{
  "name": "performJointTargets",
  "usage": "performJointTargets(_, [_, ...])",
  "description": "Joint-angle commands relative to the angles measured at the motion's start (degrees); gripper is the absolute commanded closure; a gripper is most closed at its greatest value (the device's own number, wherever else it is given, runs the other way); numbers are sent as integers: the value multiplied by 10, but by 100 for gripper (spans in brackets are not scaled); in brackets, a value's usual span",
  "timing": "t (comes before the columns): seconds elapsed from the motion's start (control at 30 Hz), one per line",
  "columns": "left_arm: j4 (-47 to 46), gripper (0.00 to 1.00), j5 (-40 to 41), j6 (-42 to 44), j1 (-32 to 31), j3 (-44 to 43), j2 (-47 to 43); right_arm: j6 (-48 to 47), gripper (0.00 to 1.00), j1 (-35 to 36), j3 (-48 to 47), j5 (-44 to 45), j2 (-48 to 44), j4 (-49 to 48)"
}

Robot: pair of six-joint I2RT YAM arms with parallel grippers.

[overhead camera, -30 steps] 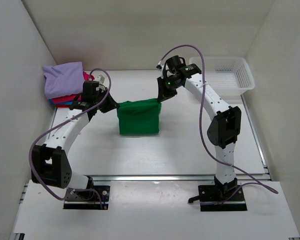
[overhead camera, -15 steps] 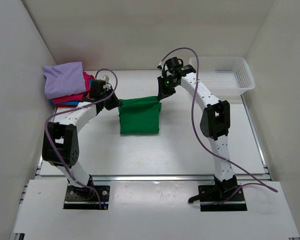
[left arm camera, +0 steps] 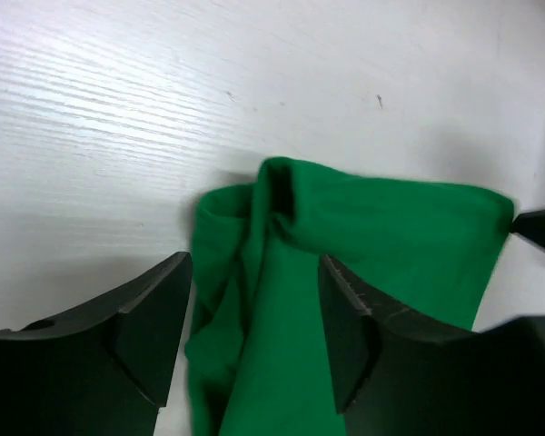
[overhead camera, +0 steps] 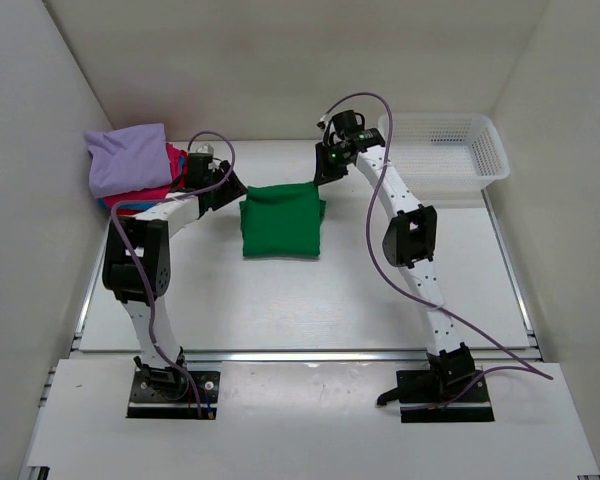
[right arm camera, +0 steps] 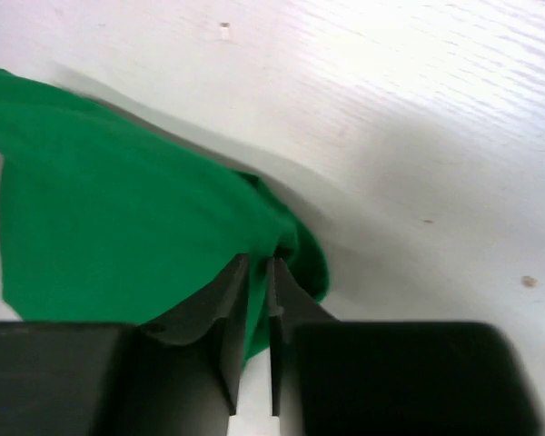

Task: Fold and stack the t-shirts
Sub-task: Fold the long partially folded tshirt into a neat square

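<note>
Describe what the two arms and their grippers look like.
Both the left arm and the right arm are slim white links joined by blocky black joints, each on a black base plate. A lavender cable loops along each. The right wrist shows a small green light. The left gripper and right gripper have matte black, wedge-shaped fingers.

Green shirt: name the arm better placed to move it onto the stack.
Probably left. The left gripper stands open over the shirt corner beside the stack; the right gripper pinches the far corner.
</note>
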State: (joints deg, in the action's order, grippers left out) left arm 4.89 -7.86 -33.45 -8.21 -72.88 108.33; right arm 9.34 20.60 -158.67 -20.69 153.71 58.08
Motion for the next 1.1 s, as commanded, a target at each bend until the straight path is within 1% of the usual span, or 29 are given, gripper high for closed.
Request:
performJointTargets(0.0, [-32, 29, 21, 1, 7, -25, 11, 0, 87, 0, -29, 35, 8, -3])
performJointTargets(0.03, [-31, 27, 23, 4, 9, -29, 13, 1, 79, -4, -29, 37, 9, -1])
performJointTargets(0.07, [-28, 27, 32, 9, 10, -34, 7, 1, 75, -2, -29, 47, 6, -9])
performJointTargets(0.13, [-29, 25, 47, 16, 14, -17, -11, -4, 48, -1, -30, 65, 2, -14])
performJointTargets(0.17, [-32, 25, 48, 20, 15, -10, -20, -7, 40, 1, -30, 79, -2, -16])
performJointTargets(0.23, [-23, 23, 37, 40, 16, 13, -47, -10, 32, 2, -30, 91, -20, -12])
performJointTargets(0.3, [0, 21, 47, 61, 7, 31, -64, -11, 31, 1, -28, 101, -38, -4])
performJointTargets(0.37, [-1, 20, 47, 81, -3, 62, -73, -19, 30, 0, -29, 122, -79, 13])
performJointTargets(0.43, [-1, 19, 36, 85, -3, 72, -66, -26, 31, -5, -28, 127, -110, 18])
performJointTargets(0.47, [11, 19, 32, 92, -13, 71, -55, -22, 31, -12, -24, 131, -132, 29])
performJointTargets(0.5, [27, 18, 24, 97, -15, 64, -49, -27, 31, -18, -23, 134, -145, 27])
performJointTargets(0.6, [55, 17, 35, 110, -35, 35, -15, -36, 32, -43, 12, 127, -218, 43])
performJointTargets(0.7, [70, 16, 78, 128, -65, 17, 3, -39, 32, -60, 48, 129, -264, 48])
performJointTargets(0.8, [100, 16, 78, 140, -79, -21, 37, -42, 32, -71, 86, 137, -335, 57])
performJointTargets(0.87, [121, 16, 65, 139, -77, -40, 56, -43, 32, -77, 110, 139, -367, 54])
performJointTargets(0.93, [167, 16, 72, 158, -95, -73, 84, -43, 32, -84, 133, 143, -391, 54])
performJointTargets(0.97, [185, 16, 91, 167, -101, -85, 91, -43, 32, -87, 137, 145, -402, 53])
performJointTargets(1.0, [213, 22, 113, 182, -109, -105, 102, -42, 32, -87, 144, 144, -414, 54])
performJointTargets(1.07, [256, 27, 133, 196, -123, -130, 115, -45, 32, -93, 157, 148, -430, 52])
